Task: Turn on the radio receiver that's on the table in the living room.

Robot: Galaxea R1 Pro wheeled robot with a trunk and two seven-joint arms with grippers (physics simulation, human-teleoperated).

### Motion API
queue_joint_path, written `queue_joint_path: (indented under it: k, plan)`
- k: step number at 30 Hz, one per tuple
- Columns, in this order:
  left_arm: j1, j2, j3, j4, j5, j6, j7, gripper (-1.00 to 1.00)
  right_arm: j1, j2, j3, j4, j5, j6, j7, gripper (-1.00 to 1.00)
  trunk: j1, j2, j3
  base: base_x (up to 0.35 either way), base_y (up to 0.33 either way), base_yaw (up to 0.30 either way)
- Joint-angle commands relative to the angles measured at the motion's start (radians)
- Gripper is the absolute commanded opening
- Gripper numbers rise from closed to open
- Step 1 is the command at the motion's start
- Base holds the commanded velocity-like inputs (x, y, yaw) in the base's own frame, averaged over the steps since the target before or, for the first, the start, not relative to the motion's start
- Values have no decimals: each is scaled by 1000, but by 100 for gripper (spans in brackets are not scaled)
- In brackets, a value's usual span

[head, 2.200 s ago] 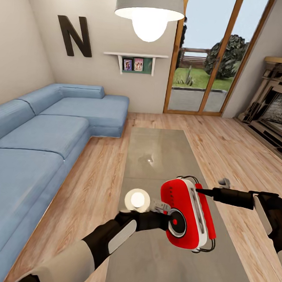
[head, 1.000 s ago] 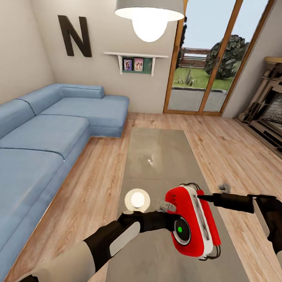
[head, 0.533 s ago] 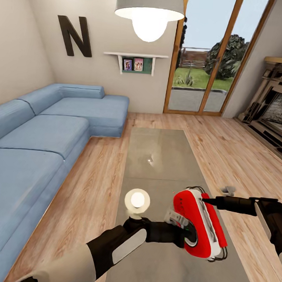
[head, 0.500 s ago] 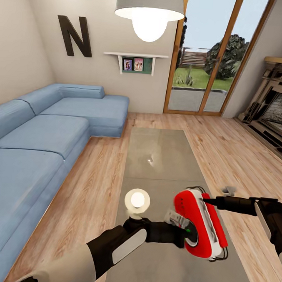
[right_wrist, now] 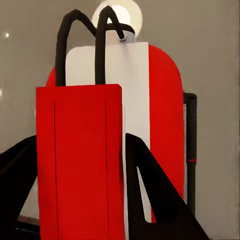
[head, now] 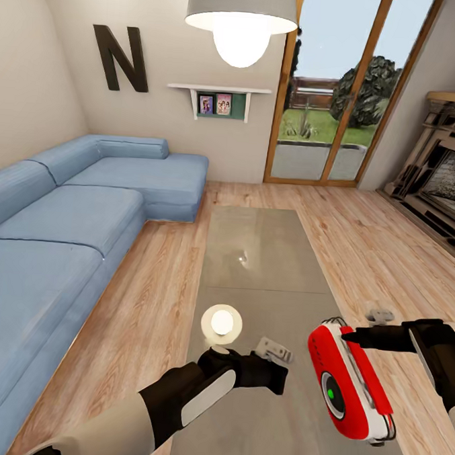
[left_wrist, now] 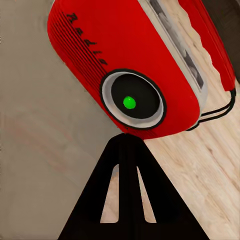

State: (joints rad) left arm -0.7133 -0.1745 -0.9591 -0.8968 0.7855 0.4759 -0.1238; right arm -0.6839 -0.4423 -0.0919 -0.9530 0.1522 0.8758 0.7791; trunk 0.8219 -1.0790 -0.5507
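Right jaws (head: 347, 337) pinch the radio's (head: 347, 381) carrying handle, holding it tilted over the tabletop's (head: 253, 256) right edge, dial lit green. Left jaws (head: 280, 373) look pressed together, just beside the radio.

You have one bright red rounded radio receiver (head: 349, 383) at 4 o'clock, one long glossy grey-brown table (head: 253, 256), one blue sectional sofa (head: 65, 238) at 9 o'clock, one grey pendant lamp (head: 241, 13) at 12 o'clock, two black grippers: left (head: 276, 370), right (head: 345, 336).

Radio receiver (head: 347, 386) at table's (head: 259, 256) near right edge, sofa (head: 65, 231) left.
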Motion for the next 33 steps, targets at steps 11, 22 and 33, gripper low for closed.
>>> queue_joint_path:
  k: [11, 22, 33]
  plan:
    - [1, 0, -2, 2, 0, -3, 4, -100, 0, 40, 6, 87, 39, 44, -112, -100, 0, 0, 0, 0, 0, 0]
    - [1, 0, -6, 3, 0, -8, 4, -100, 0, 160, 6, 190, 68, 22, -263, -100, 0, 0, 0, 0, 0, 0]
    - [1, 0, -12, 4, -1, -15, 4, -100, 0, 225, 6, 279, 153, -71, -273, -100, 0, 0, 0, 0, 0, 0]
